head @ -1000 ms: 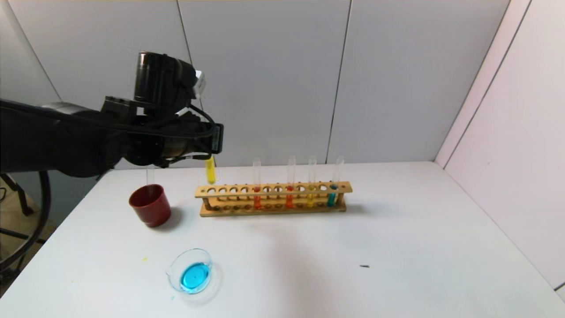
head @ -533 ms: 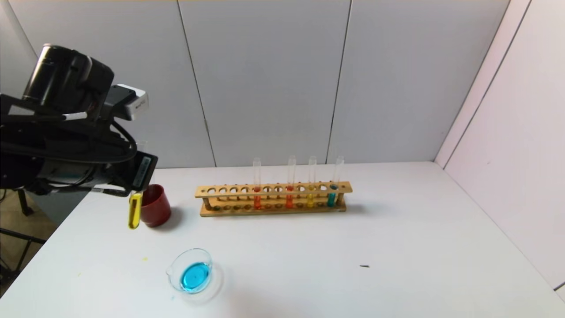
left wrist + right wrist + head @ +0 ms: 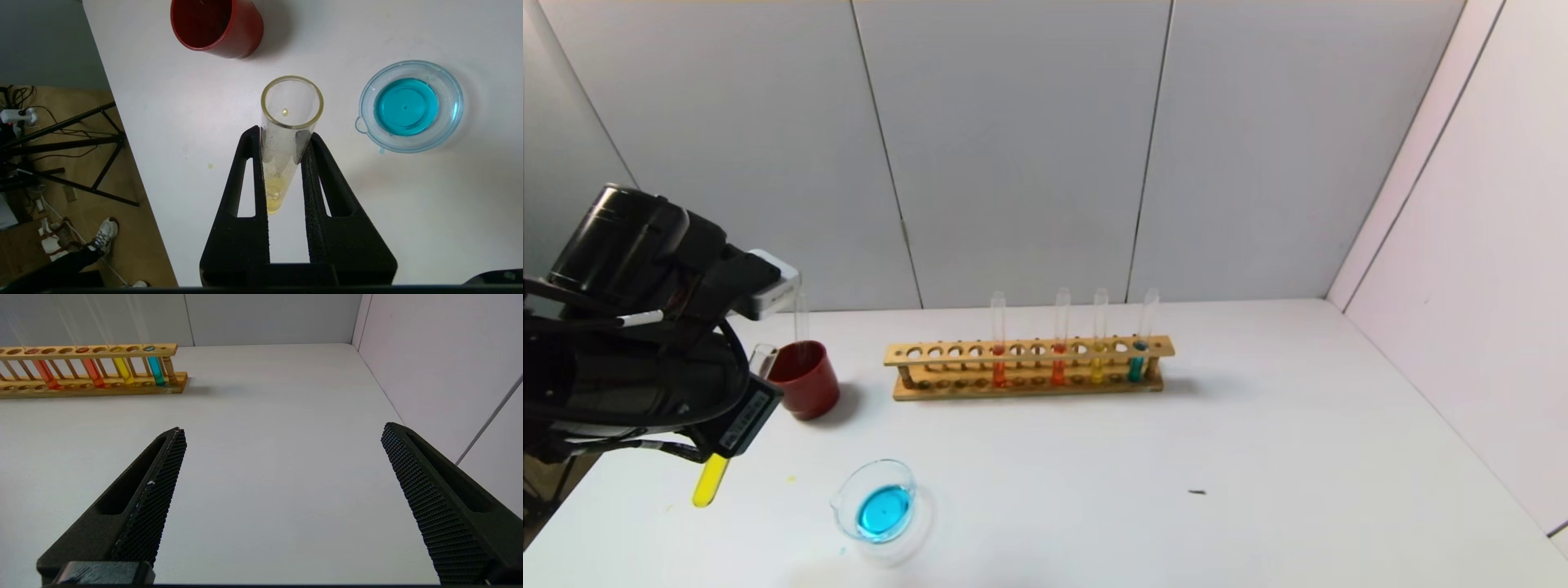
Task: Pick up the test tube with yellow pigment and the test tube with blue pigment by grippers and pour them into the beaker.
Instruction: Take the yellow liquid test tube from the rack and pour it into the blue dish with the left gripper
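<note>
**Fingers pinch yellow tube beside the beaker**

Fingers (image 3: 314, 171) of the left gripper (image 3: 286, 139) clamp the test tube with yellow pigment (image 3: 709, 482) partway up its glass, mouth left clear so it can tip freely. It hangs slightly tilted above the table (image 3: 1258, 425), near its left edge and short of the beaker (image 3: 878, 502), which already holds blue liquid. The red cup (image 3: 805, 377) stands farther back. In the rack (image 3: 1029, 367) one test tube with blue pigment (image 3: 1137, 363) remains. The right gripper (image 3: 282, 437) waits parked, jaws spread wide, over bare table.
</note>
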